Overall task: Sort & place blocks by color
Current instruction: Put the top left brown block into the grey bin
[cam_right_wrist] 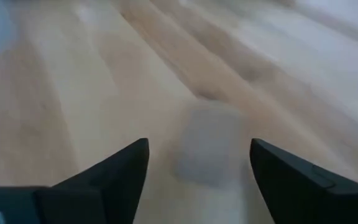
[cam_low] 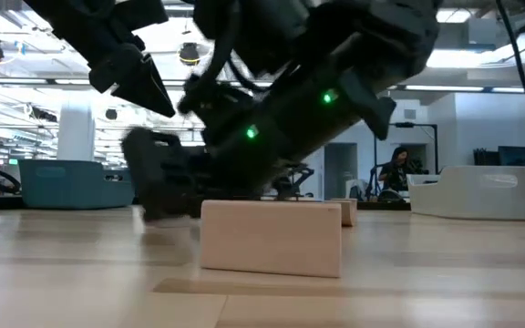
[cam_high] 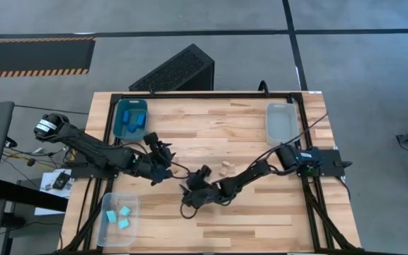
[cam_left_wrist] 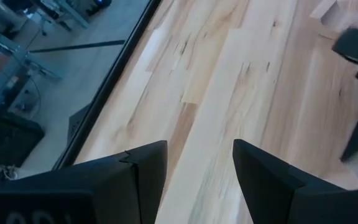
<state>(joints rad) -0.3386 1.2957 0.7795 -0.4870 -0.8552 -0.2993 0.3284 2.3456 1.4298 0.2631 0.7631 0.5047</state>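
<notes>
Open tabletop (cam_high: 246,138) btwn bins; arms crowding center.

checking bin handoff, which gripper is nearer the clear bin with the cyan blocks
Right, narrowly. The left gripper sits up and to the right of the clear bin in the high view; the right gripper is further right but lower, mid-table.

Tan blocks (cam_high: 226,167), cyan blocks (cam_high: 123,212), teal bin (cam_high: 117,113).
</notes>
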